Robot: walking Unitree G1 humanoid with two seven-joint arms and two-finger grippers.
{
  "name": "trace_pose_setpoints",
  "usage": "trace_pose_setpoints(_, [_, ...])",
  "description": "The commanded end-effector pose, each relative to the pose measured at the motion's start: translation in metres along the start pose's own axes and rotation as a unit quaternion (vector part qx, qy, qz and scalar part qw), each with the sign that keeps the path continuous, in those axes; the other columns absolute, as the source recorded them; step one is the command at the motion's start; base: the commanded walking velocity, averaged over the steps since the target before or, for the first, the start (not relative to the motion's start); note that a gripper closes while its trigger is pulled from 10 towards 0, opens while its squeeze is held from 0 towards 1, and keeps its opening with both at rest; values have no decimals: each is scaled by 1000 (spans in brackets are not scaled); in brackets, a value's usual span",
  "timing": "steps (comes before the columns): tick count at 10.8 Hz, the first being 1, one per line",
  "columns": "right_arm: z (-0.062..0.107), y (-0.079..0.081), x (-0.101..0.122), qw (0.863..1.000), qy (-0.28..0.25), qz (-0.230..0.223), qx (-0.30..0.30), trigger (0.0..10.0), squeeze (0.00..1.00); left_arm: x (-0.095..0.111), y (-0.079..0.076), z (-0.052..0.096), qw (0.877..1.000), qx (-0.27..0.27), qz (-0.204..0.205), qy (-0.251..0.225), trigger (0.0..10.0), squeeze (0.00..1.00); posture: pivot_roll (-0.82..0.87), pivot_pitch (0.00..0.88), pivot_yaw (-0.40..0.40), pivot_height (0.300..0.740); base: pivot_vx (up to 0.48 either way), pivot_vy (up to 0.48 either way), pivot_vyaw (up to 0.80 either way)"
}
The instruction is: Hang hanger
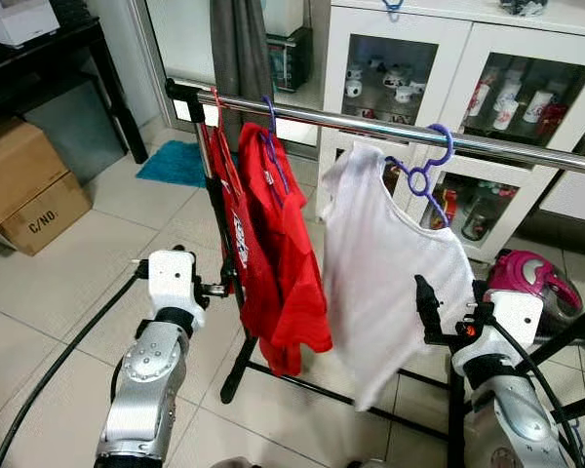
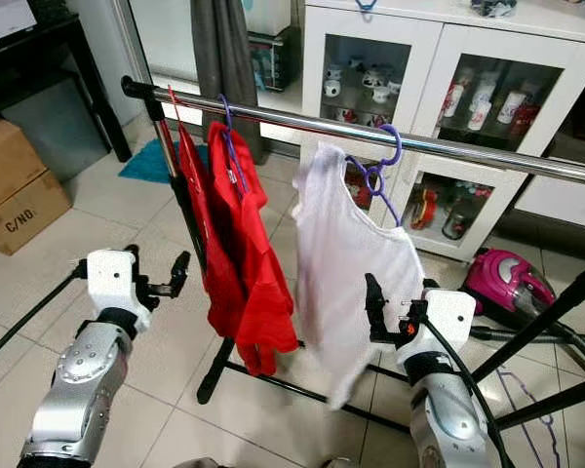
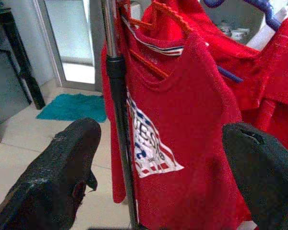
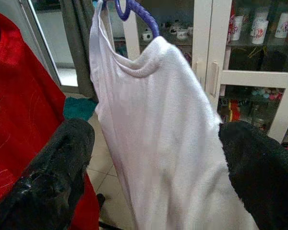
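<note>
Head views: white shirt (image 1: 385,283) on purple hanger (image 1: 431,166), hooked over rail (image 1: 370,125), beside red shirts (image 1: 273,253). Left wrist: left gripper (image 3: 158,177) wide open, empty, facing red shirt. Right wrist: right gripper (image 4: 153,172) wide open, empty, facing white shirt.

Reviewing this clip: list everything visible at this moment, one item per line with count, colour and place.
Clothes rail: one, silver bar on a black stand, across the middle.
Red shirts: two, hanging at the rail's left end.
White shirt: one, hanging to the right of the red ones.
Purple hangers: two, hooked on the rail, carrying the white shirt and a red shirt.
Cabinet: one, white with glass doors, behind the rail.
Cardboard boxes: two, brown, on the floor far left.
Mat: one, teal, on the floor behind the rail.
Vacuum cleaner: one, pink, on the floor at right.
Left gripper: black fingers open, facing the red shirts.
Right gripper: black fingers open, facing the white shirt.
</note>
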State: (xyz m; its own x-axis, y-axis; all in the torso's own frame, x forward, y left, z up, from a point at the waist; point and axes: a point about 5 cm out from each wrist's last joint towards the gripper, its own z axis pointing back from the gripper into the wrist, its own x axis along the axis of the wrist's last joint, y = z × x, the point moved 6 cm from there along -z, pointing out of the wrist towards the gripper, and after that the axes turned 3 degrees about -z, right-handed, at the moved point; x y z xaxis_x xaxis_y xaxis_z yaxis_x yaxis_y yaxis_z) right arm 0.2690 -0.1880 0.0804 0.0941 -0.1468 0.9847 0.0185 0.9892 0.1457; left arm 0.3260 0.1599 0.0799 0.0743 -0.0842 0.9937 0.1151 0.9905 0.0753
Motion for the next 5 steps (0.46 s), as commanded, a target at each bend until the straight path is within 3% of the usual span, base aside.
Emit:
trace_pose_setpoints(1, [-4, 1, 2, 1000, -4, -1, 2, 10000, 1000, 6, -2, -6, 1000, -14, -1, -3, 10000, 631, 31, 0, 41, 740, 0, 0, 0])
trace_pose_setpoints(3, [-10, -1, 7, 1000, -7, 1, 4, 10000, 1000, 18, -6, -15, 999, -41, -6, -10, 10000, 600, 28, 0, 55, 740, 0, 0, 0])
trace_pose_setpoints(5, [-11, 2, 19, 1000, -15, 1, 12, 10000, 1000, 28, -3, -26, 997, -67, -23, -9, 10000, 545, -33, 0, 121, 740, 0, 0, 0])
